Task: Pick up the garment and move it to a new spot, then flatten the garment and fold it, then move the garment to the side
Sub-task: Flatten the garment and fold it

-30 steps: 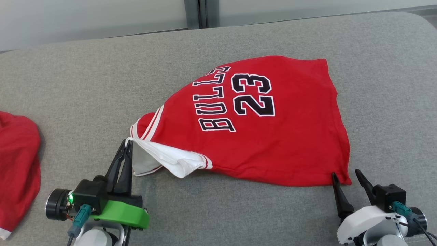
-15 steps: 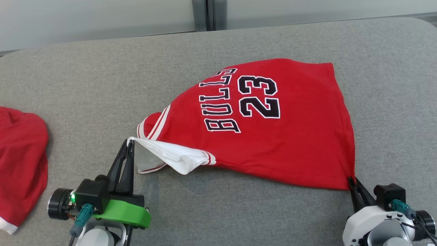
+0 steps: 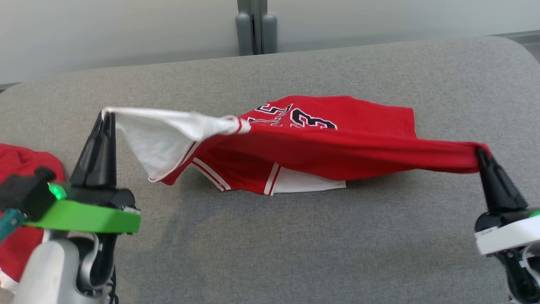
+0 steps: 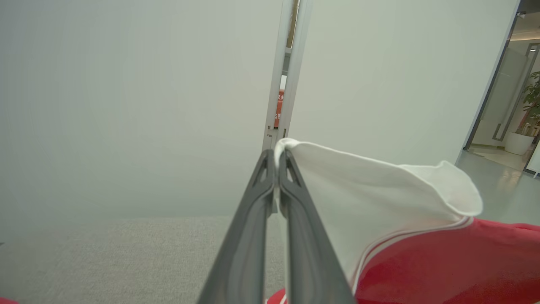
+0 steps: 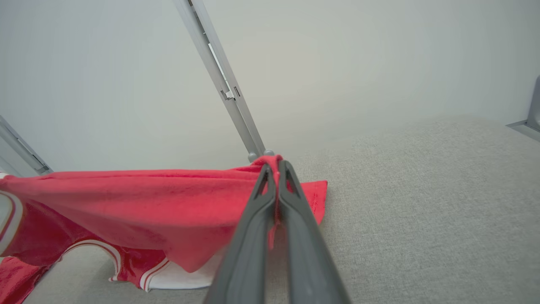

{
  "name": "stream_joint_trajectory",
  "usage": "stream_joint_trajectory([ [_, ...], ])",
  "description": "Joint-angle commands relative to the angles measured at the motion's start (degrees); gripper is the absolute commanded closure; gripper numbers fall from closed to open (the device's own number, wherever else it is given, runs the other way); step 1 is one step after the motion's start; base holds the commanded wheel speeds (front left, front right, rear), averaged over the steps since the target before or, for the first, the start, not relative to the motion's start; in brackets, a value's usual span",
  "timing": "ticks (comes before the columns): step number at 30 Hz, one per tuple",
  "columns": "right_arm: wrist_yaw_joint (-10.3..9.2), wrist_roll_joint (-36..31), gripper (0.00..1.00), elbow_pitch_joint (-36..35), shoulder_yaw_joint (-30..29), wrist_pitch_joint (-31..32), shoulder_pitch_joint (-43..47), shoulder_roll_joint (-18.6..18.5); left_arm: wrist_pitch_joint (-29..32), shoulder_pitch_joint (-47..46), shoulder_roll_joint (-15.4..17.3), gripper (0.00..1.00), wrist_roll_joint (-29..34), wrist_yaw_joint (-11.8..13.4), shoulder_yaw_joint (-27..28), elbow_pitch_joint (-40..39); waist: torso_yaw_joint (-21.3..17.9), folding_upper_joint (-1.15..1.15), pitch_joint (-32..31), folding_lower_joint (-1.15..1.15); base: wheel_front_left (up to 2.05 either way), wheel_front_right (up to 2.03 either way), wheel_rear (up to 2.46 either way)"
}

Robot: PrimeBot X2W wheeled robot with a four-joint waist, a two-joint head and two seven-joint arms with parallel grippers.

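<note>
The left gripper [image 3: 104,116] was clamped shut on a white corner of the red garment [image 3: 337,150], holding it up off the grey padded surface [image 3: 295,240] at the near left. The right gripper [image 3: 480,153] was pinched closed on a red corner at the near right. Between them the garment's near edge stretched taut in the air, while its far part, with black lettering, lay on the surface. Another red cloth [image 3: 21,162] lay at the left edge.
</note>
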Motion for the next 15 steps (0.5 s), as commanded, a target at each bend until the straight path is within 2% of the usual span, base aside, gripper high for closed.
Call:
stream_joint_trajectory([
  [1,-0.10,3.4,1.00,-1.4,0.1,-0.3,-1.3,-3.0,1.9,-2.6,1.8,1.00,-1.7,-0.5,-0.2,-1.6,-0.1,0.00,-1.4,0.00,0.00,0.00,0.00],
  [7,-0.10,15.9,1.00,-6.3,-1.5,0.7,-7.8,-14.6,12.7,-14.8,8.6,1.00,-10.2,-1.2,-1.8,-9.3,-0.3,0.00,-3.0,0.00,0.00,0.00,0.00],
  [12,-0.10,19.9,1.00,-7.7,-2.7,3.0,-16.2,-23.1,20.1,-26.2,14.1,1.00,-15.9,-1.3,-2.8,-14.5,-1.0,0.00,-2.5,0.00,0.00,0.00,0.00],
  [15,-0.10,20.5,1.00,-6.7,-1.3,5.3,-23.0,-27.0,23.2,-33.4,17.2,1.00,-16.8,-1.4,-4.2,-15.9,-1.4,0.00,-1.2,0.00,0.00,0.00,0.00],
])
